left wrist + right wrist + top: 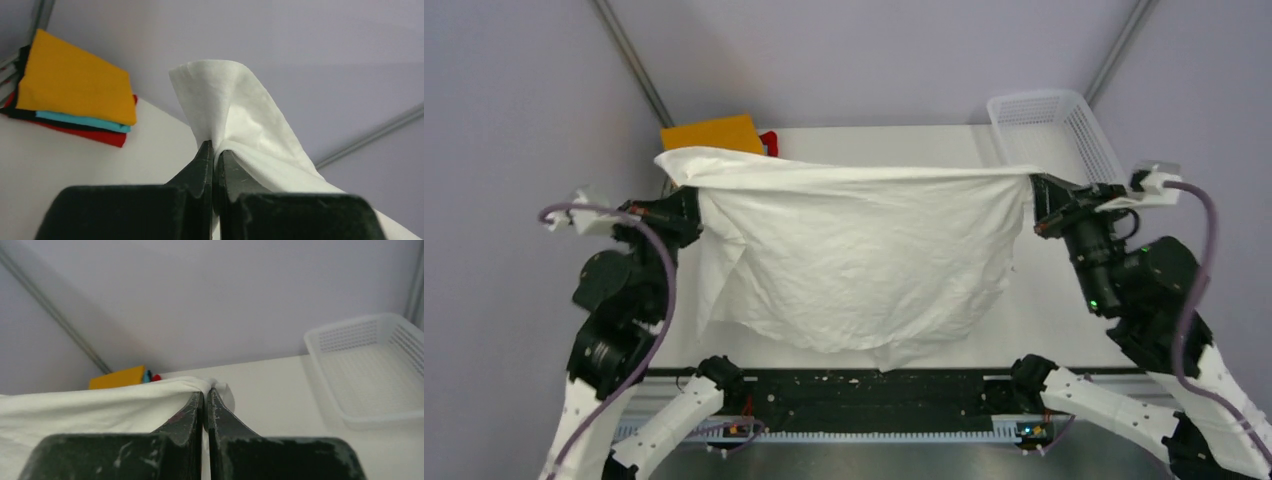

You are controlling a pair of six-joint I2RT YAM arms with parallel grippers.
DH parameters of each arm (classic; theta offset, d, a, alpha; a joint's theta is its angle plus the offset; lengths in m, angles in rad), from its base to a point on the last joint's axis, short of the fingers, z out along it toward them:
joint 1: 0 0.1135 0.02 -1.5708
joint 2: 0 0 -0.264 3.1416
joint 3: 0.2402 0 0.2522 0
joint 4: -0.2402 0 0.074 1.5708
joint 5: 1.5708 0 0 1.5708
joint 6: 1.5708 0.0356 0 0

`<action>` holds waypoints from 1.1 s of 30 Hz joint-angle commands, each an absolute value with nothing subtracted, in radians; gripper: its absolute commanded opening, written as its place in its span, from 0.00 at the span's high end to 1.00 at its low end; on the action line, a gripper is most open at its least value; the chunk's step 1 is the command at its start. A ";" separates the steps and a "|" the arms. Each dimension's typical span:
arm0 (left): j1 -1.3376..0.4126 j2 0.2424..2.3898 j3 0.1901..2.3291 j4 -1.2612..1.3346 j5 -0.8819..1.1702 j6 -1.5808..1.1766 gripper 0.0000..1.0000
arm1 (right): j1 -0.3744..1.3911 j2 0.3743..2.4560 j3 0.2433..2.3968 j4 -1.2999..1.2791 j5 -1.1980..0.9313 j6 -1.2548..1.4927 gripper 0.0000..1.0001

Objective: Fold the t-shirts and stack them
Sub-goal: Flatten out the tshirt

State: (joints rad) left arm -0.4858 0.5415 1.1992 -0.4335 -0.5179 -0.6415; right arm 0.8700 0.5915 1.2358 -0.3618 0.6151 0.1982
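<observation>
The white t-shirt (854, 255) hangs stretched between my two grippers above the table, its lower part draping down toward the near edge. My left gripper (686, 205) is shut on its left edge; the wrist view shows the cloth (235, 115) pinched between the jaws of that gripper (215, 147). My right gripper (1036, 188) is shut on the right edge, the cloth (100, 405) pinched at its tips (205, 392). A folded stack sits at the back left: orange tee (712, 133) on top, with teal (82, 121) and red (95, 136) tees under it.
A white mesh basket (1054, 128) stands at the back right corner, also seen in the right wrist view (370, 370). The white table (874, 140) runs behind the shirt. A black rail (874, 385) lies along the near edge between the arm bases.
</observation>
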 commanded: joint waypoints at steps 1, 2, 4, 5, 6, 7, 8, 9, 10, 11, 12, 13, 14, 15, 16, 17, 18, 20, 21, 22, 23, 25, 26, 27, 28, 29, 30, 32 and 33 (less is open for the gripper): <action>-0.475 0.828 1.140 -0.429 -0.809 -0.647 1.00 | 0.861 0.762 1.112 -0.206 1.142 0.053 1.00; -0.460 0.907 1.146 -0.422 -0.810 -0.652 1.00 | 0.836 0.808 1.076 -0.153 1.169 0.035 1.00; -0.404 1.100 1.170 -0.393 -0.736 -0.653 1.00 | 0.711 0.907 1.024 -0.122 1.060 0.060 1.00; -0.368 1.181 1.184 -0.383 -0.676 -0.657 0.95 | 0.619 0.956 0.998 -0.094 0.936 0.093 1.00; -0.332 1.273 1.200 -0.368 -0.624 -0.658 0.88 | 0.532 1.018 0.978 -0.063 0.810 0.142 1.00; -0.297 1.363 1.219 -0.352 -0.569 -0.657 0.77 | 0.451 1.086 0.963 -0.023 0.707 0.173 1.00; -0.267 1.451 1.240 -0.340 -0.524 -0.654 0.53 | 0.382 1.161 0.954 0.038 0.639 0.176 0.99; -0.236 1.545 1.279 -0.350 -0.487 -0.657 0.34 | 0.357 1.243 0.953 0.106 0.609 0.156 0.96; -0.214 1.627 1.337 -0.407 -0.454 -0.666 0.24 | 0.341 1.328 0.971 0.160 0.603 0.128 0.87; -0.201 1.711 1.414 -0.485 -0.443 -0.678 0.16 | 0.337 1.445 1.011 0.167 0.599 0.101 0.72; -0.197 1.775 1.484 -0.552 -0.470 -0.685 0.11 | 0.335 1.522 1.072 0.145 0.599 0.075 0.59; -0.198 1.818 1.538 -0.607 -0.481 -0.684 0.03 | 0.335 1.582 1.132 0.103 0.609 0.062 0.45; -0.198 1.841 1.571 -0.639 -0.475 -0.677 0.01 | 0.336 1.629 1.195 0.052 0.622 0.065 0.34; -0.198 1.843 1.586 -0.661 -0.451 -0.672 0.01 | 0.337 1.654 1.238 0.012 0.629 0.078 0.26; -0.199 1.831 1.578 -0.658 -0.432 -0.668 0.01 | 0.339 1.658 1.257 -0.028 0.629 0.091 0.18; -0.201 1.807 1.551 -0.643 -0.414 -0.666 0.01 | 0.343 1.646 1.255 -0.044 0.626 0.103 0.05; -0.202 1.780 1.515 -0.630 -0.396 -0.664 0.01 | 0.348 1.624 1.240 -0.051 0.614 0.117 0.02; -0.203 1.715 1.437 -0.622 -0.377 -0.679 0.01 | 0.360 1.559 1.191 -0.095 0.563 0.168 0.01; -0.204 1.677 1.374 -0.616 -0.370 -0.692 0.01 | 0.365 1.522 1.163 -0.126 0.514 0.204 0.01; -0.205 1.639 1.321 -0.604 -0.355 -0.696 0.01 | 0.368 1.482 1.126 -0.144 0.454 0.233 0.01; -0.206 1.601 1.273 -0.591 -0.331 -0.700 0.01 | 0.375 1.439 1.086 -0.155 0.389 0.267 0.01; -0.212 1.526 1.174 -0.576 -0.285 -0.720 0.01 | 0.400 1.349 0.958 -0.158 0.298 0.313 0.01; -0.217 1.483 1.123 -0.561 -0.268 -0.723 0.01 | 0.419 1.300 0.905 -0.154 0.263 0.332 0.01; -0.223 1.424 1.066 -0.546 -0.260 -0.730 0.01 | 0.444 1.254 0.848 -0.150 0.231 0.352 0.01; -0.226 1.376 1.014 -0.528 -0.257 -0.739 0.01 | 0.460 1.208 0.791 -0.144 0.192 0.374 0.01; -0.227 1.330 0.959 -0.518 -0.256 -0.748 0.01 | 0.468 1.145 0.740 -0.137 0.138 0.397 0.01; -0.227 1.282 0.911 -0.517 -0.266 -0.761 0.01 | 0.470 1.114 0.685 -0.125 0.086 0.419 0.01; -0.227 1.191 0.824 -0.523 -0.298 -0.805 0.01 | 0.472 1.013 0.590 -0.111 0.024 0.483 0.01; -0.227 1.147 0.783 -0.522 -0.309 -0.830 0.01 | 0.473 0.976 0.546 -0.110 0.007 0.511 0.01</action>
